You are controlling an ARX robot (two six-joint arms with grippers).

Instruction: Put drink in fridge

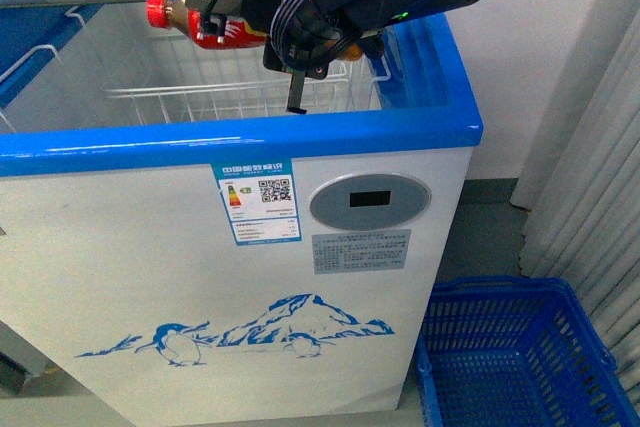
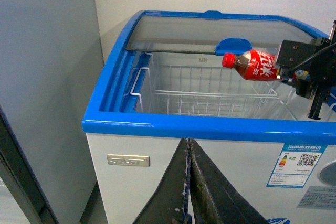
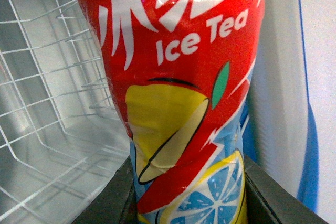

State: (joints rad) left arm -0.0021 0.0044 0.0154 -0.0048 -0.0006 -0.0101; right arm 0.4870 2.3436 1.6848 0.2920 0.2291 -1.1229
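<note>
Right end effector clamped on drink, held sideways above fridge basket. Left end effector closed, empty. Risk: early release, bottle bouncing off wire or striking rim.

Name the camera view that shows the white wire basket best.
Left wrist view: the wire basket shows whole inside the open fridge. The front view has it partly hidden behind the right arm; the right wrist view catches only a slice beside the drink.

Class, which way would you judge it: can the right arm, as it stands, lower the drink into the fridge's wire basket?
Probably yes. The right gripper holds the drink sideways above the wire basket, and the fridge stands open there, its glass lid slid back.
</note>
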